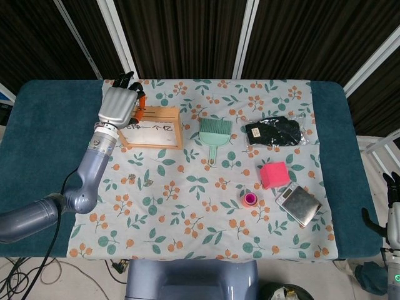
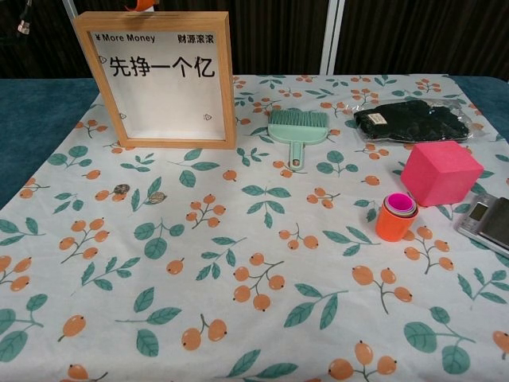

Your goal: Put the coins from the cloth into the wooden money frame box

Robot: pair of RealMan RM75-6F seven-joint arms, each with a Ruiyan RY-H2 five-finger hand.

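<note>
The wooden money frame box (image 1: 152, 127) stands upright at the back left of the cloth, and its white front fills the upper left of the chest view (image 2: 159, 79). Two coins (image 1: 132, 177) (image 1: 148, 182) lie on the cloth in front of it, also seen low and left as coins (image 2: 121, 189) (image 2: 156, 196). My left hand (image 1: 119, 105) hovers over the box's top left edge, fingers bunched and pointing forward. An orange object it holds shows in the chest view. Whether it holds a coin is hidden. My right hand (image 1: 392, 209) hangs off the table's right edge, holding nothing.
A green brush (image 1: 213, 134), a black bag (image 1: 272, 132), a pink cube (image 1: 274, 174), stacked small cups (image 1: 250, 199) and a small scale (image 1: 299, 204) lie on the right half of the floral cloth (image 1: 206, 219).
</note>
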